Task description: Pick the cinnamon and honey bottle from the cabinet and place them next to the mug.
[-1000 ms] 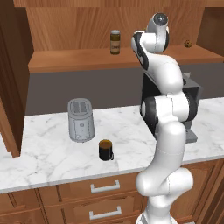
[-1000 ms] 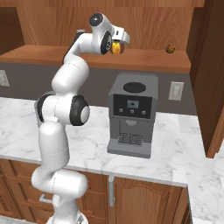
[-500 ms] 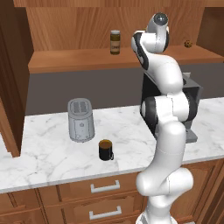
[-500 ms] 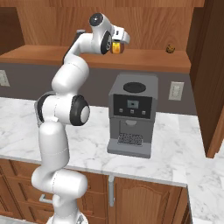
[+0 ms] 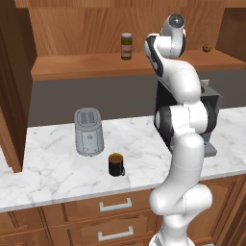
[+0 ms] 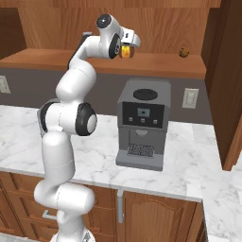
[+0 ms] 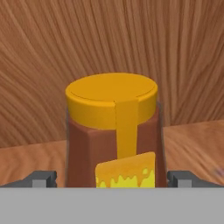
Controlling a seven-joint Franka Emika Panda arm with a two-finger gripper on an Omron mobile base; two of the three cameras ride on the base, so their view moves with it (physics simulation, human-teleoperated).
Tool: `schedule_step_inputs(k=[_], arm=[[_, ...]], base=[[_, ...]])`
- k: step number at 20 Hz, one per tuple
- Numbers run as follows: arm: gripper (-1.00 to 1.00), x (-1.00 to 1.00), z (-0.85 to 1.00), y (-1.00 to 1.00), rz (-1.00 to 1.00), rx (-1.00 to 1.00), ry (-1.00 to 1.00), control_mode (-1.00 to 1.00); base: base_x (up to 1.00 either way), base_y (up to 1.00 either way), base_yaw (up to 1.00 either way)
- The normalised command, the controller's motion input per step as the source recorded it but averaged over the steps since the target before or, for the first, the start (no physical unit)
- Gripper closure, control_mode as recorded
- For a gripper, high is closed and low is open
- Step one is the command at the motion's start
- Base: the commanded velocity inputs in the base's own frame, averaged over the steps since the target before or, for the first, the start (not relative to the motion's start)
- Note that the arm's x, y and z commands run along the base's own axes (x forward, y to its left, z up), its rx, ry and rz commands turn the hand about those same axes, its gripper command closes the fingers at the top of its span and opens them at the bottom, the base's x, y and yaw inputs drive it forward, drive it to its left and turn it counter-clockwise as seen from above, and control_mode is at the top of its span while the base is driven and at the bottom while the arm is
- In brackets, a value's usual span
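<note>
The honey bottle (image 7: 114, 131), reddish-brown with an orange-yellow cap, stands upright on the cabinet shelf (image 6: 47, 59), close in front of the hand camera. My gripper (image 7: 113, 179) is open, one fingertip (image 7: 41, 178) on each side of the bottle with a thin gap left. From the right base view the bottle (image 6: 125, 50) sits just at the gripper (image 6: 129, 46). The cinnamon (image 5: 126, 46), a brown jar with a pale lid, stands further left on the shelf (image 5: 86, 67). The dark mug (image 5: 116, 165) is on the marble counter below.
A grey toaster (image 5: 88, 131) stands behind and left of the mug. A coffee machine (image 6: 143, 124) sits under the shelf, right of the arm. A small round brown item (image 6: 183, 52) lies at the shelf's right end. An open cabinet door (image 5: 12, 86) hangs at the left.
</note>
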Motion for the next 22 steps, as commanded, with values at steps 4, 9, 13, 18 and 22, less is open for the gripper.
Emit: schedule_step_inputs(k=[4,9,13,18,22], arm=[[1.00,0.00,0.00,0.00,0.00,0.00,0.00,-1.00],[1.00,0.00,0.00,0.00,0.00,0.00,0.00,-1.00],[1.00,0.00,0.00,0.00,0.00,0.00,0.00,-1.00],[1.00,-0.02,0.00,0.00,0.00,0.00,0.00,-1.00],[1.00,-0.47,0.00,0.00,0.00,0.00,0.00,-1.00]], base=[[0.00,0.00,0.00],[0.00,0.00,0.00],[0.00,0.00,0.00],[0.00,0.00,0.00],[0.00,0.00,0.00]])
